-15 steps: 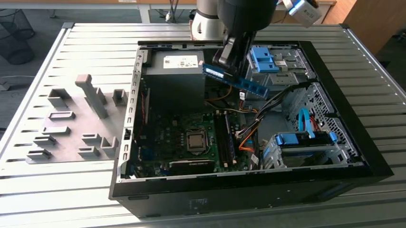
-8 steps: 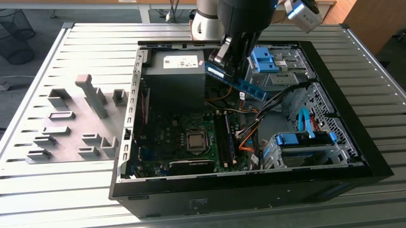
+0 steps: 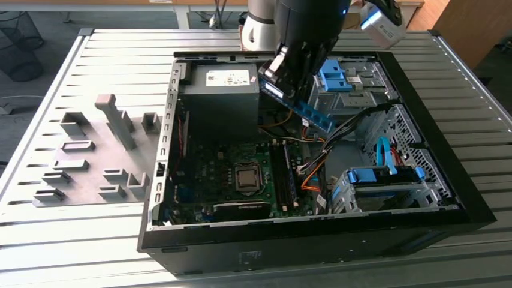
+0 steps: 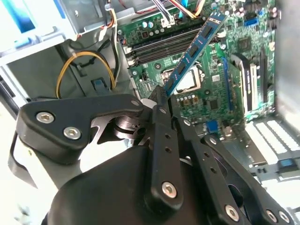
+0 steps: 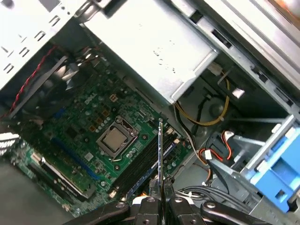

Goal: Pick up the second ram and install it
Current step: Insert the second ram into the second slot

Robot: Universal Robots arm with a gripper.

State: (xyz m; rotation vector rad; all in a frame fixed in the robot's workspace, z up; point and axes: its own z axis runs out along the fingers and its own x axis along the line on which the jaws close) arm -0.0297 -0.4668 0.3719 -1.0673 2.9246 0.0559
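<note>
The gripper (image 3: 294,96) is hanging over the open computer case (image 3: 448,180), its fingers (image 5: 151,206) pinched tight near the middle of the second ram (image 4: 190,56); the blue-green stick is jutting out slantwise above the motherboard (image 3: 216,174), touching nothing below; in the first wrist view it is showing edge-on over the long black slots (image 5: 140,166) beside the processor socket (image 5: 115,139); the grey power supply box (image 3: 220,99) is sitting just beside it, orange and yellow cables (image 3: 316,171) are crowding the slots' far side, and grey fixture blocks (image 3: 96,156) are standing well apart on the table (image 3: 72,234).
</note>
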